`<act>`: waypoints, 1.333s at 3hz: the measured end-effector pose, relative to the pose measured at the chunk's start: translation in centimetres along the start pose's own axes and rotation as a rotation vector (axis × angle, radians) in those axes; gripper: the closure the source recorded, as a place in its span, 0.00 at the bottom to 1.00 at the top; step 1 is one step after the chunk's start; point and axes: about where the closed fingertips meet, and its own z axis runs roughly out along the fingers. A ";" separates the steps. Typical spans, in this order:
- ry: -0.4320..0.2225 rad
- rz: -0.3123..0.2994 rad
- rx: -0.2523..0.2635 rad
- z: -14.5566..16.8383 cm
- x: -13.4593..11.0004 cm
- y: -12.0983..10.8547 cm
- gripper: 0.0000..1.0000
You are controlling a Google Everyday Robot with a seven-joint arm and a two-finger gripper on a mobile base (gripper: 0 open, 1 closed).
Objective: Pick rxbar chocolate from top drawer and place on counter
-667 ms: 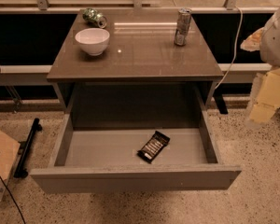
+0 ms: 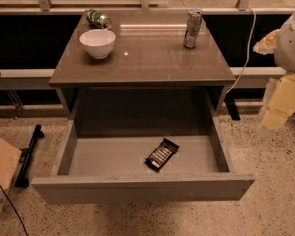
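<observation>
The rxbar chocolate (image 2: 162, 154) is a flat black-wrapped bar with pale print. It lies at an angle on the grey floor of the open top drawer (image 2: 137, 188), right of its middle. The drawer is pulled fully out below the counter (image 2: 147, 58). My gripper (image 2: 278, 107) is at the right edge of the camera view, beside the cabinet, well right of and above the drawer. It shows as pale yellow blocks under a white arm part (image 2: 291, 43). It holds nothing that I can see.
On the counter stand a white bowl (image 2: 97, 43) at the back left, a green can on its side (image 2: 98, 18) behind it, and an upright metal can (image 2: 191, 28) at the back right. A white cable (image 2: 246, 58) hangs right of the cabinet. A cardboard box (image 2: 1, 173) and a black stand (image 2: 29, 154) sit on the floor at the left.
</observation>
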 end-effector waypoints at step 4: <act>-0.292 -0.002 0.005 4.1 -1.0 -0.1 0.00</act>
